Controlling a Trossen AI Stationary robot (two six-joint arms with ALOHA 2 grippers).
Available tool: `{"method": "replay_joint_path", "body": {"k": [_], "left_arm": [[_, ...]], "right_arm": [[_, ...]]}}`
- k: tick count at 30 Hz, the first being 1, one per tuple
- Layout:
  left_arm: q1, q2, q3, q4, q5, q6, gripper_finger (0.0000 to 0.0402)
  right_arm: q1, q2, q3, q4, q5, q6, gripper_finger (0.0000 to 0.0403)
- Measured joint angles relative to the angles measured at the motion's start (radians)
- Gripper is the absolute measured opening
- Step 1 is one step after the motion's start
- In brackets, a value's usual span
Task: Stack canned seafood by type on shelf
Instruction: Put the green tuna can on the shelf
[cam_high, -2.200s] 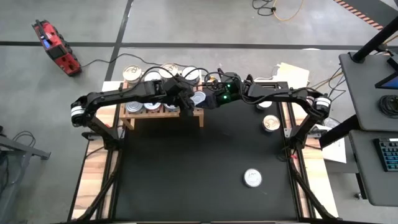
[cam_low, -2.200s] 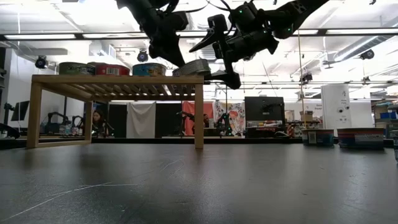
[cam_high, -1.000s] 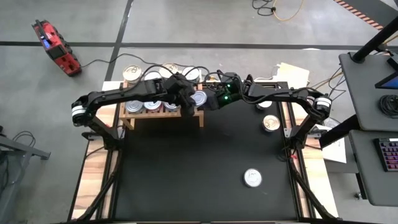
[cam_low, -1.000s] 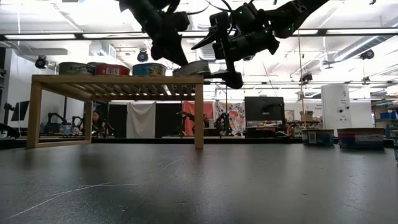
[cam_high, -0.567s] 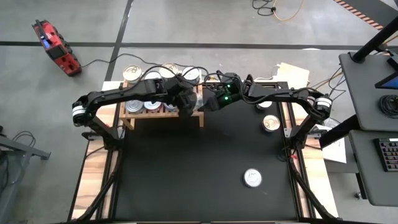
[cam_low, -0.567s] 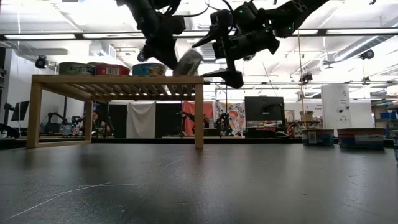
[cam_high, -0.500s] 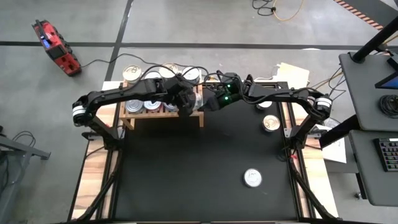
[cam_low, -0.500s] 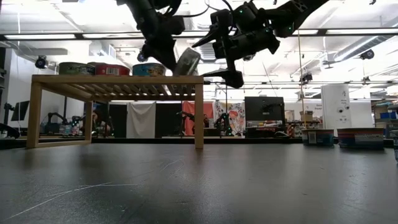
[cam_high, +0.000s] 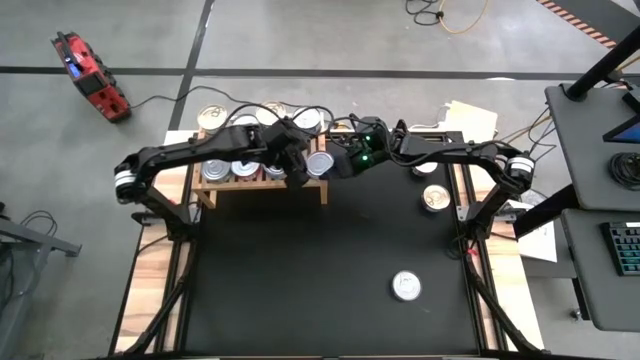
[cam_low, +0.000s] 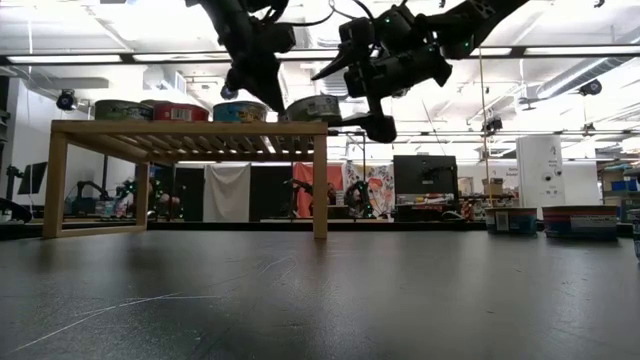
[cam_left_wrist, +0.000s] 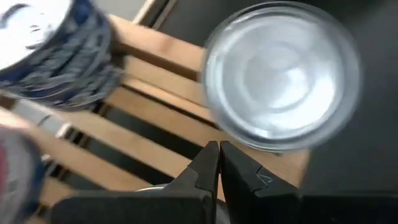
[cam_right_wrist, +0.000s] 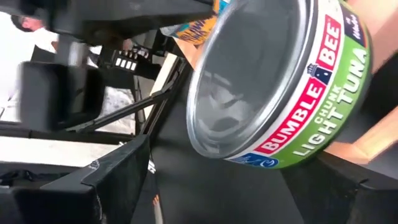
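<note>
Cans on shelf, both my grippers at its right end.
A can (cam_high: 320, 163) sits on the shelf (cam_high: 262, 175) at its right end, between my left gripper (cam_high: 296, 172) and right gripper (cam_high: 341, 163); more cans (cam_high: 232, 168) left of it; three cans (cam_high: 406, 286) on the table (cam_high: 300, 280) to the right.

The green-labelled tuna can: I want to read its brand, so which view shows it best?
The right wrist view: the tuna can fills it, label readable. The high view shows only its lid at the shelf's corner; the low view its side; the left wrist view a blurred lid.
</note>
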Motion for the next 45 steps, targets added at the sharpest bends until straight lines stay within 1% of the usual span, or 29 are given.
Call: {"method": "replay_joint_path", "body": {"k": [3,8,10,12,15,18,21,24,26,31,37,45], "left_arm": [[0.001,-0.016,0.000,0.002,0.106,0.037,0.0000],[-0.003,-0.039,0.002,0.019,0.348,0.151,0.0000],[-0.003,-0.039,0.002,0.043,0.439,0.164,0.0000],[-0.004,-0.035,0.002,0.092,0.489,0.163,0.0000],[-0.012,-0.010,0.002,0.157,0.485,0.146,0.0000],[-0.014,0.009,0.002,0.164,0.459,0.126,0.0000],[-0.014,0.010,0.002,0.160,0.422,0.127,0.0000],[-0.014,0.010,0.002,0.149,0.362,0.137,0.0000],[-0.014,0.010,0.002,0.149,0.340,0.148,0.0000],[-0.014,0.035,0.002,0.153,0.329,0.159,0.0000],[-0.014,0.074,0.002,0.147,0.334,0.138,0.0000],[-0.012,0.057,0.004,0.107,0.246,0.133,0.0000]], "right_arm": [[-0.003,0.000,0.000,0.005,-0.001,0.024,0.0329],[-0.005,0.001,0.000,0.056,-0.017,0.074,0.0324],[-0.005,0.003,0.000,0.070,-0.024,0.085,0.0325],[-0.004,0.009,0.000,0.073,-0.024,0.094,0.0327],[-0.004,0.011,0.000,0.066,-0.023,0.094,0.0325],[-0.005,0.011,0.000,0.070,-0.022,0.083,0.0320],[-0.007,0.010,0.000,0.081,-0.017,0.082,0.0317],[-0.009,0.010,0.000,0.104,-0.016,0.082,0.0315],[-0.009,0.009,0.000,0.113,-0.028,0.082,0.0317],[-0.006,0.007,0.000,0.123,-0.038,0.085,0.0329],[-0.007,0.008,-0.001,0.111,-0.023,0.092,0.0335],[-0.014,0.008,-0.001,0.087,-0.032,0.078,0.0323]]}}
